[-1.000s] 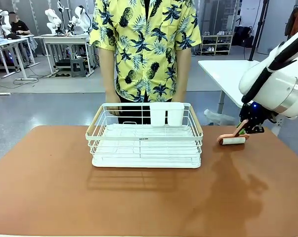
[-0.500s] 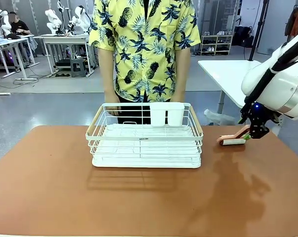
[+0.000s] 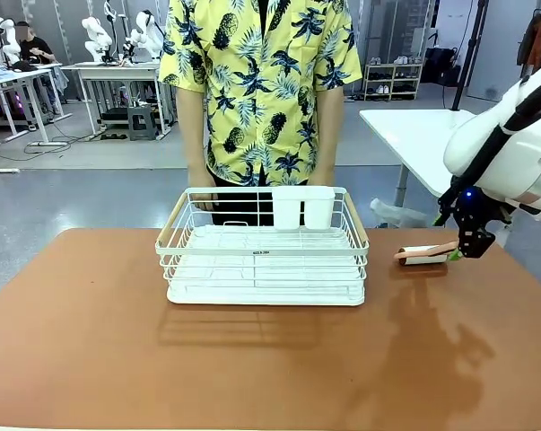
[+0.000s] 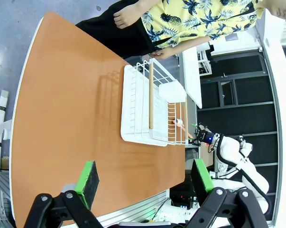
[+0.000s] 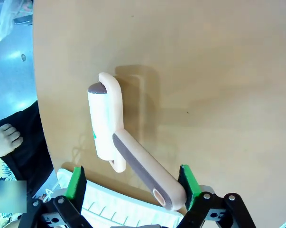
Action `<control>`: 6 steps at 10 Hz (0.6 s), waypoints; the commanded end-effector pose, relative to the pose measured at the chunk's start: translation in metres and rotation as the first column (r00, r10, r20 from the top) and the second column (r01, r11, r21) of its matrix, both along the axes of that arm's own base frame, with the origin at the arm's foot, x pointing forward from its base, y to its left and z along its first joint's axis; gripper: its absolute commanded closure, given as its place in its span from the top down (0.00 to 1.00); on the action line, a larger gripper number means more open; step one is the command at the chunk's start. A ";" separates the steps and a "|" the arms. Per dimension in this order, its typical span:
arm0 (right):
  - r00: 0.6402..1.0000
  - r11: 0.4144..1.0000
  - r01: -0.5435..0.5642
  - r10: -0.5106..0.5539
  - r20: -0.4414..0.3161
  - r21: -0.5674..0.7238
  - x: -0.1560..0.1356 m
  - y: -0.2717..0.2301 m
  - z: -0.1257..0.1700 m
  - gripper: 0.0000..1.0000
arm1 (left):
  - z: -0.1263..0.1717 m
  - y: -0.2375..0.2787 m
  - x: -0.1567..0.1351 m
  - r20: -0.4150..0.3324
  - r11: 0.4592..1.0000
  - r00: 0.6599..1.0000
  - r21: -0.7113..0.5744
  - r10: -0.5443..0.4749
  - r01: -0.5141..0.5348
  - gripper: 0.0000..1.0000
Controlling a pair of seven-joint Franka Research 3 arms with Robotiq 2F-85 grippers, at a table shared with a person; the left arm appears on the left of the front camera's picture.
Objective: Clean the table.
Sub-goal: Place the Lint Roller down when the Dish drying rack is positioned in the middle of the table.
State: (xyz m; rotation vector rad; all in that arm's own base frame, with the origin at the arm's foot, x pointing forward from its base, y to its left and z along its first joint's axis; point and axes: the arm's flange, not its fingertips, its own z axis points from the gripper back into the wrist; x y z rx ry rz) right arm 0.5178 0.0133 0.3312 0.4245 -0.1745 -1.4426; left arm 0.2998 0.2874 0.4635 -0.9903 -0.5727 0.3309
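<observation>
Right wrist view, lint roller [image 5: 107,123] lying on the table [image 5: 218,85], its handle being straddled by the right gripper [image 5: 132,183] with jaws spread, ungripped, wire rack [image 3: 263,247] low and left of centre at the bottom edge, left gripper [image 4: 145,178] being held open.

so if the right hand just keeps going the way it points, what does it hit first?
Most likely the lint roller's handle, which lies between the open fingers of the right hand; past it comes the table. Depth is hard to judge.

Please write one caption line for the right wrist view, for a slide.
Open right hand straddles the handle of a pink-and-white lint roller lying on the reddish-brown table.
</observation>
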 end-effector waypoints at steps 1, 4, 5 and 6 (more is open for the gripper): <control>0.999 0.999 0.040 -0.040 -0.032 -0.009 -0.011 0.010 0.016 1.00 | 0.000 0.001 -0.002 0.010 1.000 1.000 -0.007 -0.003 0.003 1.00; 1.000 1.000 0.020 -0.020 -0.017 -0.023 -0.030 0.009 0.035 1.00 | 0.000 0.001 -0.002 0.010 1.000 1.000 -0.007 -0.003 0.003 1.00; 1.000 1.000 0.012 -0.012 -0.023 -0.016 -0.034 0.008 0.039 1.00 | 0.000 0.001 -0.002 0.010 1.000 1.000 -0.007 -0.003 0.003 1.00; 1.000 1.000 0.006 -0.006 -0.018 -0.021 -0.036 0.008 0.042 1.00 | 0.000 0.001 -0.002 0.010 1.000 1.000 -0.007 -0.003 0.003 1.00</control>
